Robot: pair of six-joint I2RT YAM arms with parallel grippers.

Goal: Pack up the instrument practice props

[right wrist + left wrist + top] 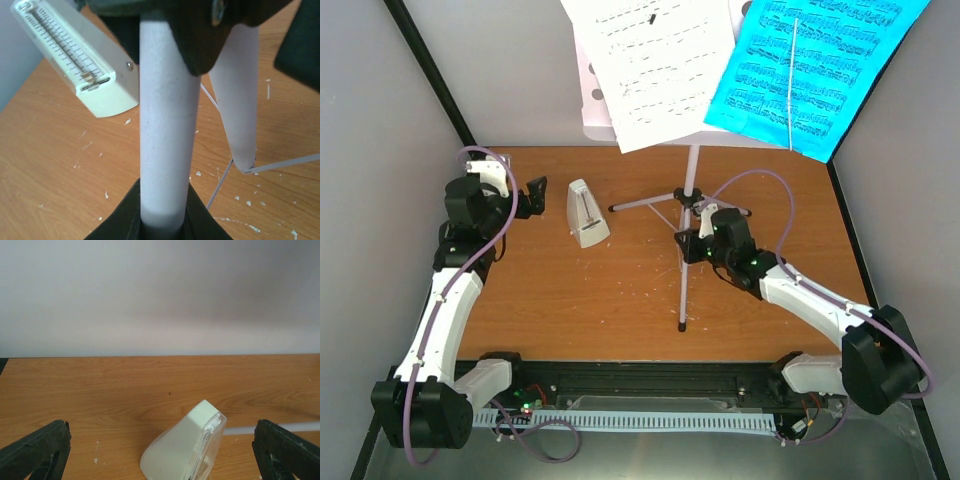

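Wood-grain bench [600, 300], flecked with white marks, runs out from the arm bases. Partway in, the right gripper [700, 236] has its jaws clamped on a lilac tube of the music stand [692, 170] close to the tripod hub. It is probably the near leg rather than the central pole, though the tight wrist view makes that hard to tell. Leftward, the left gripper [533, 196] holds its jaws wide apart, facing the upright metronome [586, 213] without touching it. Farthest back, white pages [655, 60] and blue pages [815, 65] rest loose on the tray. Held this low, the tall stand could tip when moved. The sheets would then slide off, and a swinging leg might topple the metronome.
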